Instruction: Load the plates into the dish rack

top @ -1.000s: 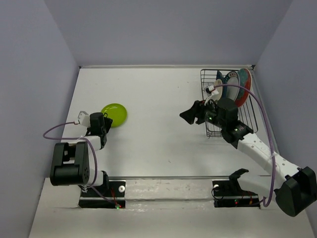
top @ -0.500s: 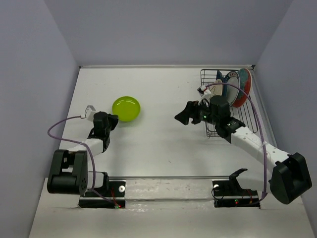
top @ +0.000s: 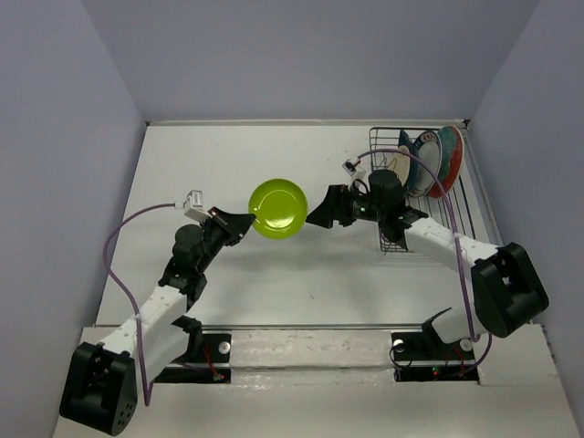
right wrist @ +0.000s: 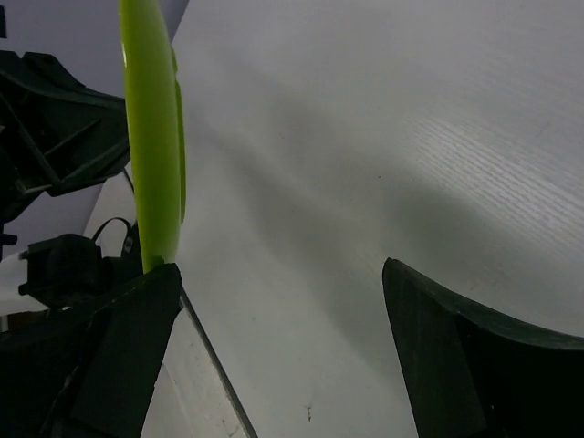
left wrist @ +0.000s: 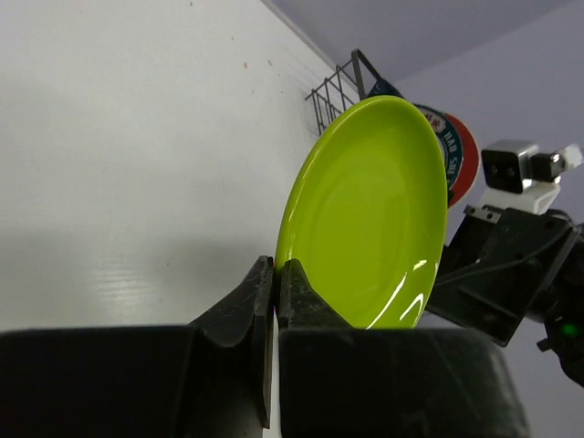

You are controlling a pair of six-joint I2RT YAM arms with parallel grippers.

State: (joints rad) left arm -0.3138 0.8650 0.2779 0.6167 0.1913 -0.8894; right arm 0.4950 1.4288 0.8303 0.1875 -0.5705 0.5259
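The lime-green plate (top: 278, 208) hangs roughly level above the middle of the table. My left gripper (top: 245, 222) is shut on its lower left rim; in the left wrist view the fingers (left wrist: 276, 269) pinch the plate (left wrist: 374, 210) at its edge. My right gripper (top: 315, 217) stands open just to the plate's right, not touching it that I can see. In the right wrist view the plate (right wrist: 153, 137) shows edge-on above one finger of the wide-open right gripper (right wrist: 280, 269). The black wire dish rack (top: 456, 219) sits at the back right.
Several plates stand upright at the far end of the rack: a cream one (top: 399, 164), a white one with a blue rim (top: 422, 164) and a red-and-teal one (top: 449, 157). The right arm reaches leftward from in front of the rack. Walls close in the table on three sides.
My left gripper shut on the green plate, lifted it off the table and carried it right toward the centre. The right gripper moved left away from the rack and opened wider.
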